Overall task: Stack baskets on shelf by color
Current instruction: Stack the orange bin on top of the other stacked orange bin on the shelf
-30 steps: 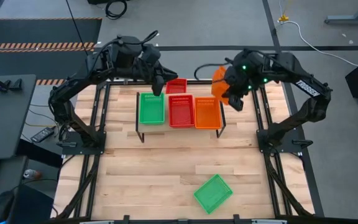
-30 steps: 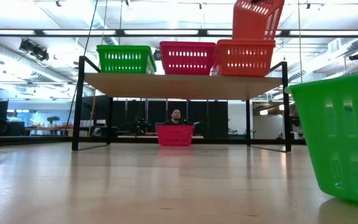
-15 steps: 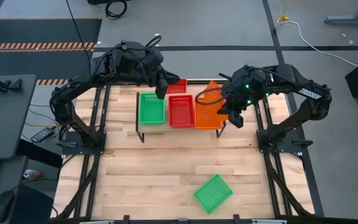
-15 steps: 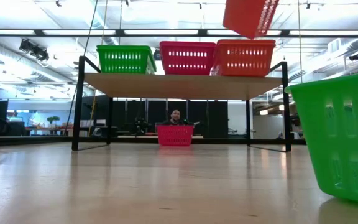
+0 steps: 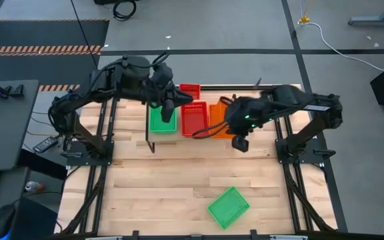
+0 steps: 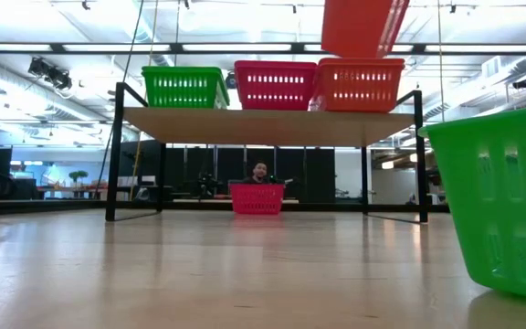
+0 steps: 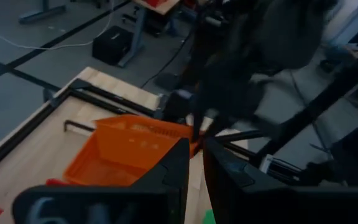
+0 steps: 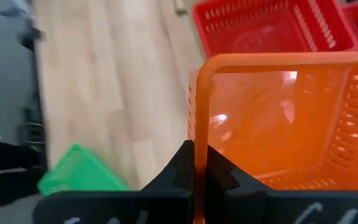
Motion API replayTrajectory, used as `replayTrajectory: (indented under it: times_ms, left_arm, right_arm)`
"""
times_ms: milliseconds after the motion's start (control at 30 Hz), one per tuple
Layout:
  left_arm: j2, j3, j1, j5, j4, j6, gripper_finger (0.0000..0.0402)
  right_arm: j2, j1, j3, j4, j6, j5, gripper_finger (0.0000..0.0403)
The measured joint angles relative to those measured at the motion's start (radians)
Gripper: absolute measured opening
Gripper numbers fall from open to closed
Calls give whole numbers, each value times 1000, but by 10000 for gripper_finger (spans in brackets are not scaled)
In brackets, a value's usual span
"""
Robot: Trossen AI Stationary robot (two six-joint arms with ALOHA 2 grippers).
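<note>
On the shelf [image 6: 263, 125] stand a green basket [image 6: 185, 89], a red basket [image 6: 275, 85] and an orange basket [image 6: 359, 86]. My right gripper [image 8: 197, 163] is shut on a second orange basket [image 6: 359, 26] and holds it in the air over the shelf's orange one. In the high view the right arm hides most of it [image 5: 217, 112]. My left gripper [image 5: 169, 107], shut and empty, hovers over the green basket [image 5: 162, 121] on the shelf. Another red basket [image 5: 190, 90] sits on the table behind the shelf, and another green basket [image 5: 229, 207] rests near the front edge. My right gripper pinches the held orange basket's wall at its rim [image 8: 196, 127], below a corner, with one finger inside the basket and one outside. The basket is lifted clear and hangs tilted above the shelf's orange basket, its bottom showing in the low view.
The green basket [image 6: 496, 201] on the table stands close to the low camera at the right. The shelf's black legs [image 6: 114, 155] reach down to the slatted tabletop [image 5: 179, 180]. A person [image 6: 259, 170] shows far behind the table.
My right gripper has carried the orange basket from above the back of the shelf's right end toward the table's left and near side, over the shelf's orange basket. The basket has tipped, so its bottom now faces the low camera. My left gripper has shifted slightly toward the near edge.
</note>
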Motion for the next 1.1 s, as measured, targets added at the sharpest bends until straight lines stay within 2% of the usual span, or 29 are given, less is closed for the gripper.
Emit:
replayTrajectory:
  times_ms: [300,667,1100]
  left_arm:
    - [9,0,-78,-2,128,-23,52]
    - [6,0,-109,-12,51,-26,52]
    - [6,0,-109,-13,44,-22,52]
  right_arm:
    - [92,-18,0,0,-80,28,10]
    - [142,-81,0,-56,-114,19,11]
    - [144,-134,0,-116,-171,-23,11]
